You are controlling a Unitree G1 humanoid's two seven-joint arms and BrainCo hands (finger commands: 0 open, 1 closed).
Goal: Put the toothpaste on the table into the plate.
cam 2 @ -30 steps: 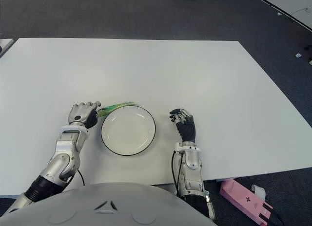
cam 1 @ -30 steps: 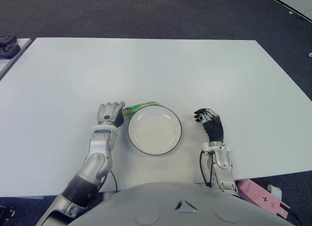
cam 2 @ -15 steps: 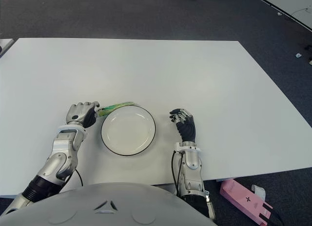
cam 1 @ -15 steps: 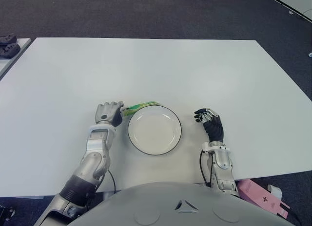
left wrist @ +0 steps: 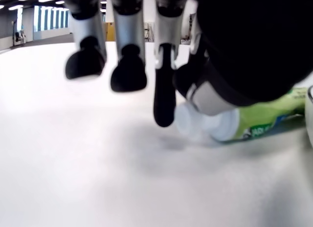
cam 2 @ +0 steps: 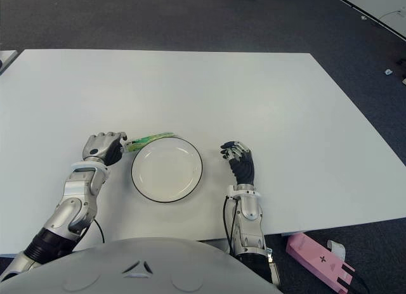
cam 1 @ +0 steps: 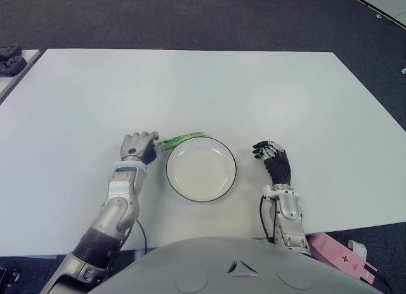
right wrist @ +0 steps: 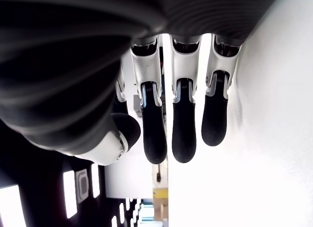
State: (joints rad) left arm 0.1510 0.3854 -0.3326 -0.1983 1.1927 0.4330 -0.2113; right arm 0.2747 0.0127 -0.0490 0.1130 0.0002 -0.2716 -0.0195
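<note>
One green toothpaste tube (cam 1: 181, 140) lies on the table (cam 1: 203, 85) against the plate (cam 1: 201, 169) rim, its cap at the left hand (cam 1: 138, 146), whose loose fingers grip nothing; its label is unreadable.

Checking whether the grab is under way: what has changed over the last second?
The left hand has slid a little to the robot's left, its fingers still at the toothpaste's cap end. The toothpaste, plate and right hand stayed put.
</note>
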